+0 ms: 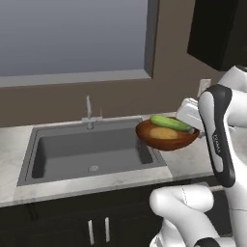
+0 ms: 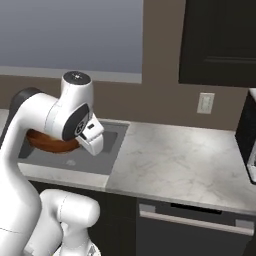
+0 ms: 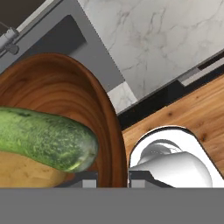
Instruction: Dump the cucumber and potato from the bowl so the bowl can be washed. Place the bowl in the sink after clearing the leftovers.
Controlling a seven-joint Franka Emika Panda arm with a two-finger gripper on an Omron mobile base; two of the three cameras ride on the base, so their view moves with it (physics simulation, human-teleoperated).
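Observation:
The reddish-brown bowl [image 1: 166,139] hangs in the air over the right rim of the sink [image 1: 87,154], roughly level. In it lie the green cucumber [image 1: 170,122] and the tan potato [image 1: 163,133]. My gripper [image 1: 194,130] comes in from the right and is shut on the bowl's right rim. In the hand view the bowl [image 3: 57,87] has its rim pinched between the fingertips [image 3: 89,181] of the gripper [image 3: 112,180], with the cucumber [image 3: 43,138] lying over the potato [image 3: 26,168]. From the right base view the arm hides most of the bowl [image 2: 47,142].
The faucet [image 1: 89,112] stands at the back of the sink. Marble counter [image 2: 175,160] stretches to the right, with a wall outlet [image 2: 205,103] above it and a dark appliance [image 2: 250,145] at the far right. Dark cabinets [image 2: 220,40] hang overhead.

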